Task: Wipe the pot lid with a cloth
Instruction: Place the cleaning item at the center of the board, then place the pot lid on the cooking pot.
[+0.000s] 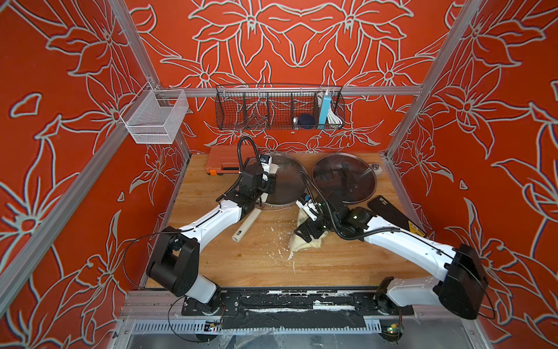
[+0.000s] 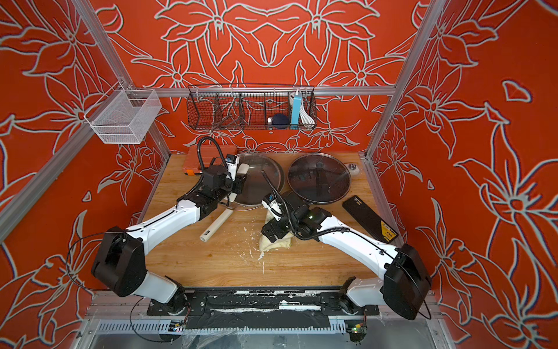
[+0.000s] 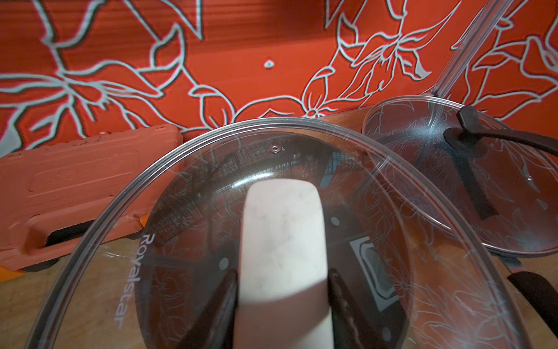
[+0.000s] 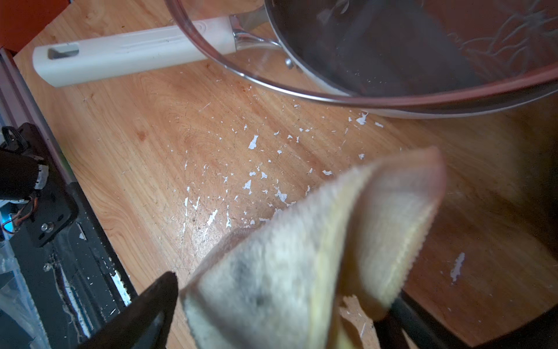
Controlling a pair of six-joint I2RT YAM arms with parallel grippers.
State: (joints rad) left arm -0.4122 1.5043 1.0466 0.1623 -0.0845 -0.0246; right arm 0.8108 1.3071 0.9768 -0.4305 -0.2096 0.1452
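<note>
Status check from my end. L end effector is clamped on the cream handle of the pot lid, fingers pressed to both sides of it. The lid sits toward the back of the bench, over the pan w/ the white handle. From the R wrist cam its rim looks raised off the pan on the near side, though I can't say by how much.

R end effector has its jaws spread wide, not pinching anything. The cloth lies bunched on the bench under it, just in front of the lid and not touching the glass. One peak of cloth stands up btwn the jaws in the R wrist cam.

My read: no wiping is going on right now, b/c cloth and lid are apart. The cloth shows grey smudges and the glass looks mostly clear w/ faint streaks, so prob. the wipe itself is done or nearly so. I can't confirm the whole surface was covered.

Left to do, as I judge it: either regrip the cloth for another pass, or lower the lid and let go of the handle. The 2nd lid sits beside it, apart from both arms. White flecks litter the bench.
</note>
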